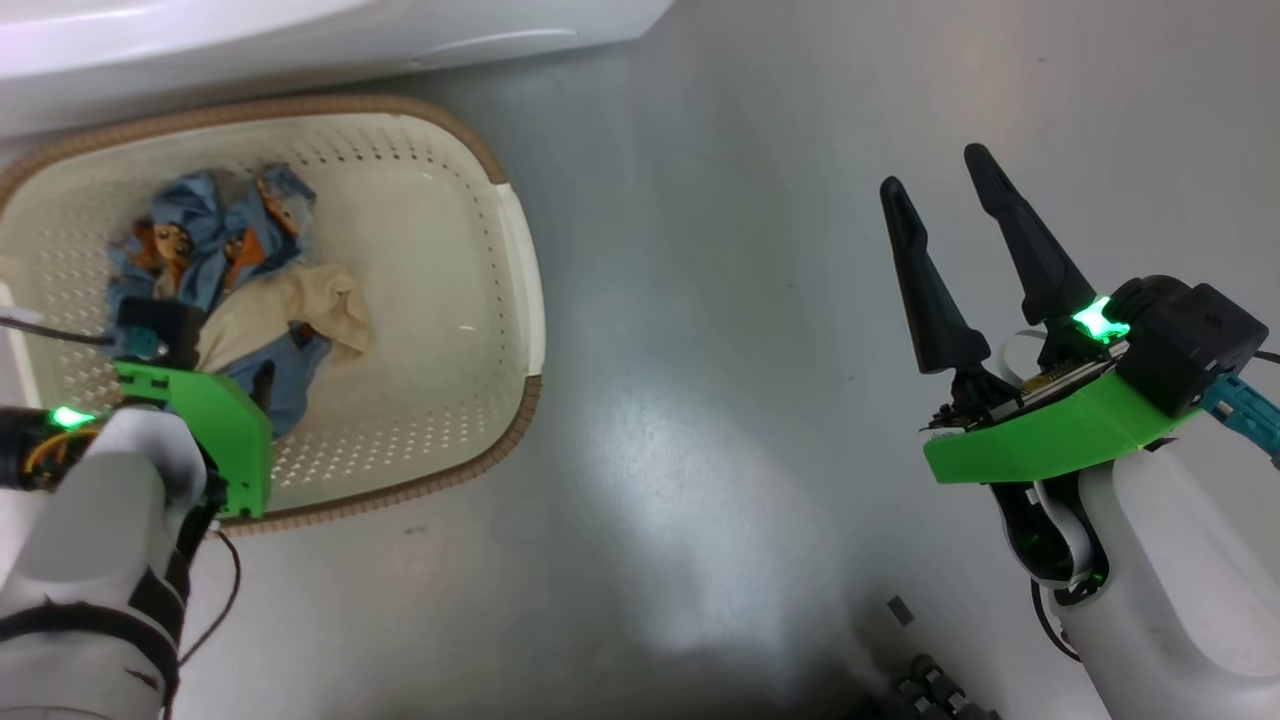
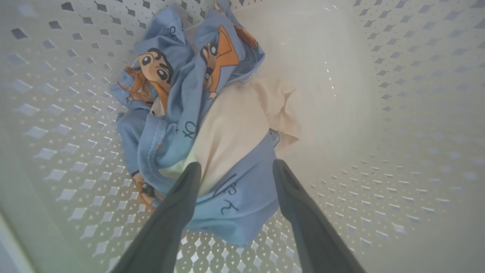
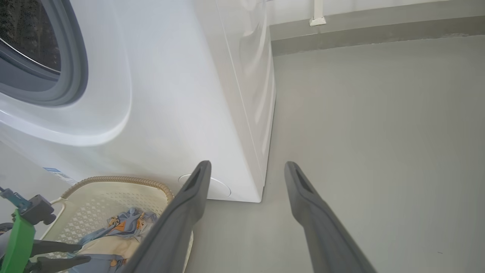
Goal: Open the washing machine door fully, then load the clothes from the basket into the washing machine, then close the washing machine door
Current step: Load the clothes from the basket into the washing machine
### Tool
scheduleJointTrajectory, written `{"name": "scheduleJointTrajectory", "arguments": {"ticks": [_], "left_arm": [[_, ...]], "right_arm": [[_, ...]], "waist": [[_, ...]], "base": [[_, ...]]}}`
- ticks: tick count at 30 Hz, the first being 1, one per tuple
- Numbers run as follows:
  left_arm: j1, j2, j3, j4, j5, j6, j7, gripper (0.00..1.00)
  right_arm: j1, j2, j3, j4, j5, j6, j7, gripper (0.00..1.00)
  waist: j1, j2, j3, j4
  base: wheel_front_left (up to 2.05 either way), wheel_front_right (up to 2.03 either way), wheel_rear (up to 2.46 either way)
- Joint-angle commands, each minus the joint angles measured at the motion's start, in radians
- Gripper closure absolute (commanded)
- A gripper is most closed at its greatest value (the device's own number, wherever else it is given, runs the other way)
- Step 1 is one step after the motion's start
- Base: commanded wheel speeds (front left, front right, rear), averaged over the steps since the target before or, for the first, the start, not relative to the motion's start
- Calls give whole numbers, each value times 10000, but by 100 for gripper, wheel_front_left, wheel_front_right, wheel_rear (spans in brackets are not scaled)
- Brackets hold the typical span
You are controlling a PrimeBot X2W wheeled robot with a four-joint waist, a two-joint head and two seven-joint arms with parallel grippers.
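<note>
Presently the basket (image 1: pixel 524 292) holds the clothes (image 2: pixel 223 125); left gripper (image 2: pixel 237 163) spread wide over them; right gripper (image 1: pixel 932 168) wide, empty.

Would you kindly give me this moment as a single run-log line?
phase: loading | left end effector: open, in basket, at clothes | right end effector: open, empty, above floor | washing machine: drum mouth uncovered

Pale grey forearms (image 1: pixel 1170 560), bright green brackets (image 1: pixel 1040 440), glowing green lights (image 1: pixel 1098 322) — left pincer (image 2: pixel 235 163) and right pincer (image 1: pixel 932 168) bear long tapered black fingers (image 1: pixel 930 290).
</note>
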Motion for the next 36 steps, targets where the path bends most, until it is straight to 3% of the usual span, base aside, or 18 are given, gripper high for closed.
{"name": "scheduleJointTrajectory", "arguments": {"ticks": [1,16,17,18,19,20,30,36], "left_arm": [[24,500,87,-46,-157,-20,33,0],[-621,1121,-640,9,-421,-14,869,0],[-625,1138,-650,11,-433,-11,880,13],[-635,1139,-655,12,-452,-9,903,53],[-653,1141,-669,13,-460,-5,898,82],[-679,1147,-684,14,-466,3,888,100],[-778,1114,-610,18,-757,11,426,100],[-635,839,-210,19,-1312,24,-526,100]], "right_arm": [[196,24,177,-256,-130,73,-78,0],[136,86,340,-481,-153,73,-78,0],[135,100,342,-488,-154,73,-78,0],[133,111,346,-496,-157,73,-78,0],[130,119,343,-504,-158,73,-78,0],[124,129,333,-508,-157,73,-78,0],[-15,188,191,-497,-106,73,-78,0],[-35,181,-21,-495,-116,73,-78,0]], "waist": [[0,0,257,-177],[0,0,876,-542],[0,0,883,-557],[0,0,894,-569],[0,0,906,-577],[0,0,917,-584],[0,0,828,-553],[0,0,316,-281]], "base": [[0,0,0],[0,0,0],[0,0,0],[0,0,0],[0,0,0],[0,0,0],[0,0,0],[0,0,0]]}}
